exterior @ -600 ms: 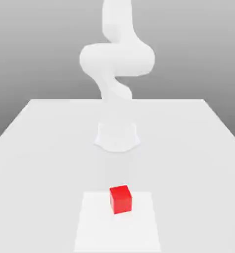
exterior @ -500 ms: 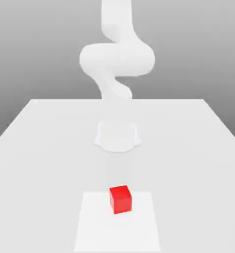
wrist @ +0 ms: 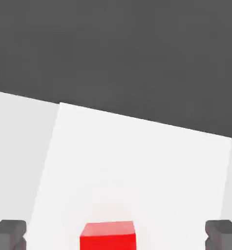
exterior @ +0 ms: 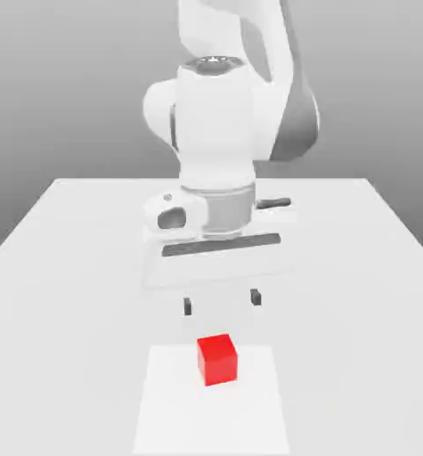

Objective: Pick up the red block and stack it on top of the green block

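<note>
1. On a white counter (exterior: 63, 267), a small red block (exterior: 217, 359) sits at the near end, resting flat on a brighter white square patch (exterior: 161, 401) that lies on the counter's surface.
2. Above and just behind the block in the exterior view, the white Panda arm (exterior: 216, 116) hangs with its hand pointing straight down, its gripper (exterior: 221, 303) poised over the counter, just beyond the far edge of the white patch.
3. Gripper fingers stand wide apart, their two dark tips (exterior: 188, 306) showing one toward the exterior view's left and one toward its right, with nothing between them.
4. Neither fingertip touches the red block; the block lies nearer the camera than the tips, roughly midway between them along the left-right line.
5. From the hand view, the red block (wrist: 108, 235) shows its top face and part of one side, with the dark grey fingertips (wrist: 8, 234) well apart on either side of it and clear of its faces.
6. Beyond the block in the hand view, the white patch (wrist: 137, 166) stretches away to a straight far edge, where it meets a dark grey backdrop.
7. Behind the arm in the exterior view, the counter's far edge meets a plain grey background.
8. No green block is visible on the counter in either picture.
</note>
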You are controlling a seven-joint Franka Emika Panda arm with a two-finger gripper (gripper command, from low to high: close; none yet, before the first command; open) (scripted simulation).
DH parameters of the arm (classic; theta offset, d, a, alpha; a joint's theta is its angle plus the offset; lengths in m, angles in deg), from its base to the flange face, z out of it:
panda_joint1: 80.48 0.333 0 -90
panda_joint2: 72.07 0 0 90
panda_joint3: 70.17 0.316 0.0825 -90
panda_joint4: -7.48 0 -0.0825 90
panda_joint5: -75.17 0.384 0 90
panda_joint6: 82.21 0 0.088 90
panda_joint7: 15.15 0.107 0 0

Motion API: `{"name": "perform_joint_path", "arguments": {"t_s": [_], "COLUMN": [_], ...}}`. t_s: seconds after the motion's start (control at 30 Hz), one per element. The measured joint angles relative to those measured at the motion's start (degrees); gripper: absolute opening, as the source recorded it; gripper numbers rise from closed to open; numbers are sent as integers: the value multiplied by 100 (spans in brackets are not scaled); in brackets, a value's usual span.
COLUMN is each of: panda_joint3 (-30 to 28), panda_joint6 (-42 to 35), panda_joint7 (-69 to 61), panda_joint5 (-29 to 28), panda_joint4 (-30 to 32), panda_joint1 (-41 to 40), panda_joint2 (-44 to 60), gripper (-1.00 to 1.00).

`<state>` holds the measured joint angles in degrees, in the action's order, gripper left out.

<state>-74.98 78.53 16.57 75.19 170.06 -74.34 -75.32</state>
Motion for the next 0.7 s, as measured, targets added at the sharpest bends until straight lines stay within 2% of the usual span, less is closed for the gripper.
{"name": "perform_joint_path", "arguments": {"t_s": [0.27,0.3,0.53,0.7], "panda_joint3": [266,308,318,184], "panda_joint6": [1221,1305,1291,624], "panda_joint7": [-238,-255,-242,-52], "panda_joint5": [265,292,271,-2], "panda_joint4": [-97,-108,-107,-7], "panda_joint1": [-186,-221,-236,-171], "panda_joint2": [1452,1552,1537,753], "gripper": [0,-100,-100,-100]}}
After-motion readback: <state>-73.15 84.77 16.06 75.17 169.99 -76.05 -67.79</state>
